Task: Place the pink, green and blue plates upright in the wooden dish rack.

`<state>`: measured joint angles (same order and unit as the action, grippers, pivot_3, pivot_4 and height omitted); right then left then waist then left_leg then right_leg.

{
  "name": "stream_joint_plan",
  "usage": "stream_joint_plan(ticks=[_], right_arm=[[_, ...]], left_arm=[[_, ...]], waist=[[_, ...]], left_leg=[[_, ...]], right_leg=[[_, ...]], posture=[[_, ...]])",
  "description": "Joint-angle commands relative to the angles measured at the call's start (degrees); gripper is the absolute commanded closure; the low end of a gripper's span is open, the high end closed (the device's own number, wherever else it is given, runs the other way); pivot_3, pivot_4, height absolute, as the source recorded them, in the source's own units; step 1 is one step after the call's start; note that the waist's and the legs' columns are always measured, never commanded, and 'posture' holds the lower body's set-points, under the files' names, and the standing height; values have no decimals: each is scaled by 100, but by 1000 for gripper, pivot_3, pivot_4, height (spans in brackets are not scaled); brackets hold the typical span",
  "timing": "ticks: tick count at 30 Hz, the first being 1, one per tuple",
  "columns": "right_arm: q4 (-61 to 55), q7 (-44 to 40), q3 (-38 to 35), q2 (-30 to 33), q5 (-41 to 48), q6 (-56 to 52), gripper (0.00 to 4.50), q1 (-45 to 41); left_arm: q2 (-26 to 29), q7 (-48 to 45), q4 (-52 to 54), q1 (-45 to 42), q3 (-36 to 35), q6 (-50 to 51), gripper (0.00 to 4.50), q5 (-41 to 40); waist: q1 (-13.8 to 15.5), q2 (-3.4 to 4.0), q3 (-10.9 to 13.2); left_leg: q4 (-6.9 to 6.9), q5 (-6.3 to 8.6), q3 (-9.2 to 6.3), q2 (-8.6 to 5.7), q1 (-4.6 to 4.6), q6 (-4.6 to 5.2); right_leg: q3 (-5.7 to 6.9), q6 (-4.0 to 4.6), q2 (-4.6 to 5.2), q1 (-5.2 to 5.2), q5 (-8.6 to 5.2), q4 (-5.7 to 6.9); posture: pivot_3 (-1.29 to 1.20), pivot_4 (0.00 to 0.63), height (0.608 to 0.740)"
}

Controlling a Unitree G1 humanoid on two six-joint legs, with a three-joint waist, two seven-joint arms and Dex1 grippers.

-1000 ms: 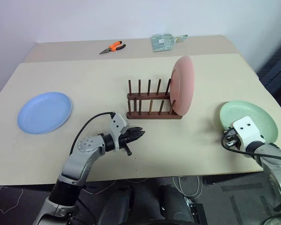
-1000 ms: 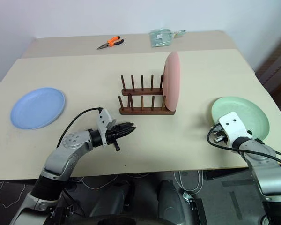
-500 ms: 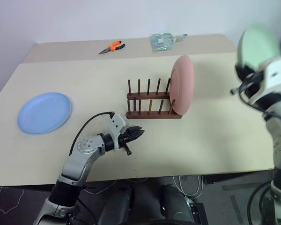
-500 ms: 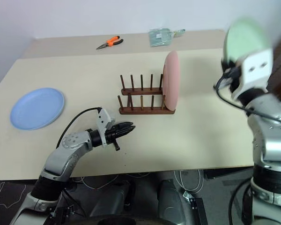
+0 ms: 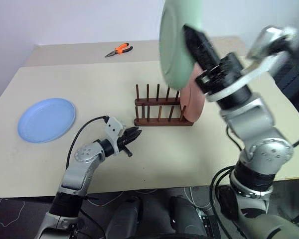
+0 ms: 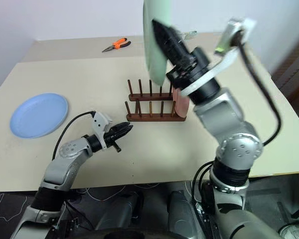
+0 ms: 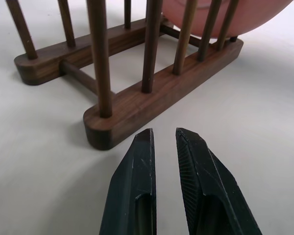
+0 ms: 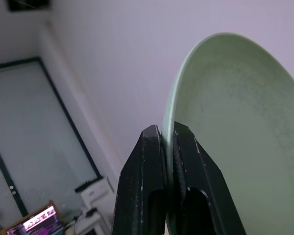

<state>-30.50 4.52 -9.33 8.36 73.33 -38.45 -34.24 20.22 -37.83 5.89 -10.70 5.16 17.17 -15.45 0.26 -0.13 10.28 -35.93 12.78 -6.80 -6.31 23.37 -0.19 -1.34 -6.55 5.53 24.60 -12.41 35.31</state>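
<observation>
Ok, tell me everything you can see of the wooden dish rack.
The dish rack is small, of dark brown wood: two parallel rails joined by a crossbar, each with a row of thin upright pegs. It stands flat on the beige table, near its middle. The pink plate stands upright on edge in the slot at the rack's right end, leaning against pegs; the other slots are empty. The left gripper hangs just short of the rack's near left corner without touching it. The green plate is held in the air above the rack.
</observation>
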Motion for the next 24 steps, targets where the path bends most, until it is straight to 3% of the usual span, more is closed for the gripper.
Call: stream_joint_plan(ticks=[1, 15, 19, 24], right_arm=[[38, 67, 293, -139, -428, 193, 4475, 25], [790, 136, 420, -268, -1125, 129, 4475, 108], [896, 29, 380, -231, -1190, 96, 3072, 76], [845, -359, 535, 183, -1764, 114, 525, -150]], left_arm=[[40, 48, 235, 82, -96, -85, 3831, -2], [94, -25, 590, 229, -141, -7, 3831, -214], [120, -27, 660, 238, -158, 29, 3831, -263], [138, -24, 685, 248, -160, 58, 3831, -254]], waist=[[-4, 1, 0], [-94, 1, 0], [-107, 2, 0], [-103, 2, 0]], left_leg=[[0, 0, 1, 0, 0, 0], [1, 0, 1, 1, -1, 0], [2, 0, 2, 2, -1, 0], [0, 0, 3, 1, -1, 0]], right_leg=[[-1, 0, -1, 0, 0, 1], [-1, -1, -4, 3, 0, 7], [-1, -1, -5, 5, 0, 11], [-1, -1, -6, 5, 1, 12]], posture=[[0, 150, 739], [0, 150, 739], [0, 150, 739], [0, 150, 739]])
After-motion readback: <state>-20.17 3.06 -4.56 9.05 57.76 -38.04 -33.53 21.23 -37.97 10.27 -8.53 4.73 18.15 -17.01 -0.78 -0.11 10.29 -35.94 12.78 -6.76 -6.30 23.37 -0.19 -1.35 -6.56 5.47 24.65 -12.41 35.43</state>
